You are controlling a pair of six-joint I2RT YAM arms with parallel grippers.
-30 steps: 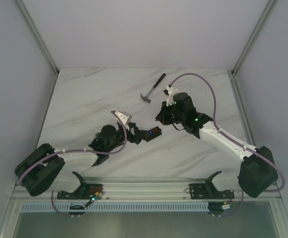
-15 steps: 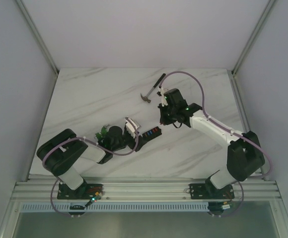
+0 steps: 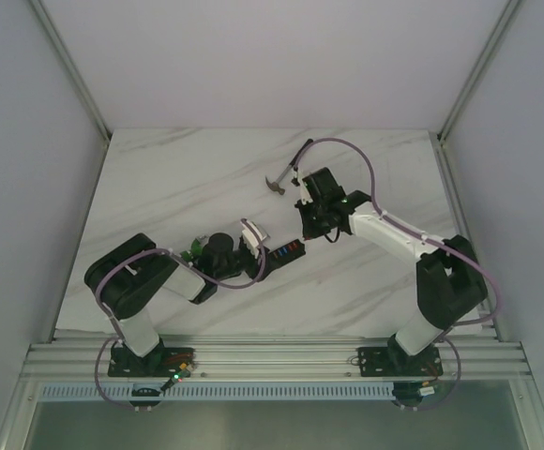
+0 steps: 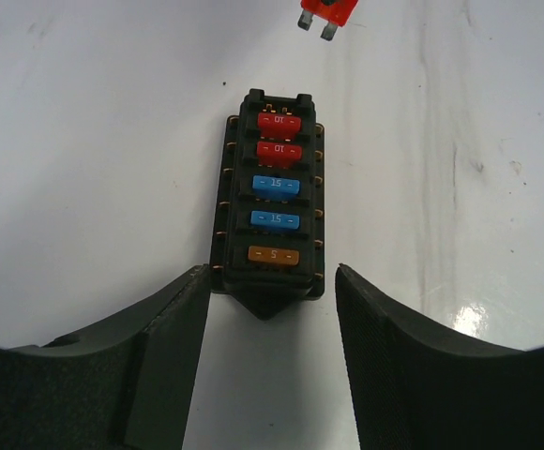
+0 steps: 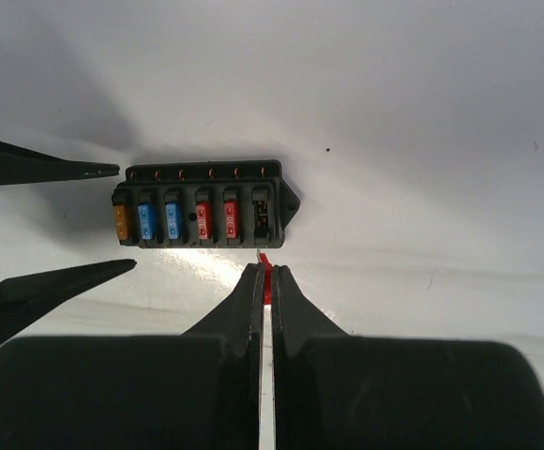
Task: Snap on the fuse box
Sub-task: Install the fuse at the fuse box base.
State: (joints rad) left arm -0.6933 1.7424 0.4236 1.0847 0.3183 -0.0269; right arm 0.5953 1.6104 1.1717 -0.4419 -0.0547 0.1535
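Our left gripper [image 4: 270, 309], apart, flanks the fuse box [image 4: 274, 211]. Our right gripper [image 5: 265, 272] clamps a red fuse [image 5: 265, 287]; seating it needs alignment.

Black fuse box [image 4: 270, 281] with red, blue, orange inserts [image 4: 277, 186]; white grey-veined table [image 3: 159, 187].

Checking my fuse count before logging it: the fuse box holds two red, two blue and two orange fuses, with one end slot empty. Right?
Not quite. The left wrist view shows only one orange fuse, not two. The fuse box does hold two red fuses and two blue fuses, with one end slot empty.
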